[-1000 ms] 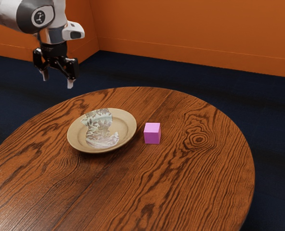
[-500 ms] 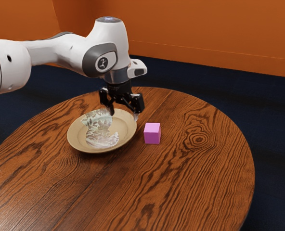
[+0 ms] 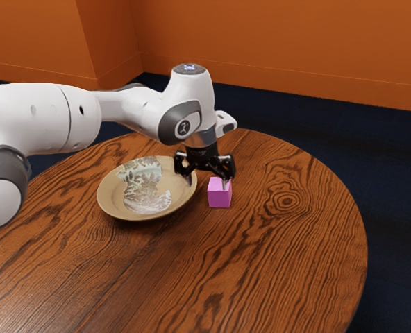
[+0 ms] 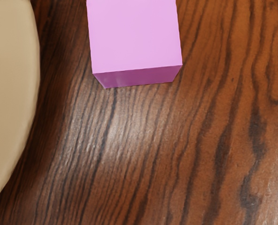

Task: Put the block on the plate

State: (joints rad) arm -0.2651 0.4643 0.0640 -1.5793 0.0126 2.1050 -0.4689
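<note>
"While the block (image 3: 219, 198) sits on the table (image 3: 282, 277), how much of the job is done?"

"Very little, I'd say. The block is upright, just beside the plate (image 3: 108, 198) and not on it, so the placing is all to come."

"And the claw (image 3: 207, 184)?"

"It's low down by the block, spread apart, with nothing pinched in it. One tip overlaps the block in the exterior view, but I can't tell whether they touch."

"So what's left?"

"Nearly everything, as I judge it: line up over the block, close on both its sides, lift it, carry it the short way across, lower it and let go."

"Any worry?"

"The plate's raised rim. The block should clear that before coming down in the middle."
</note>
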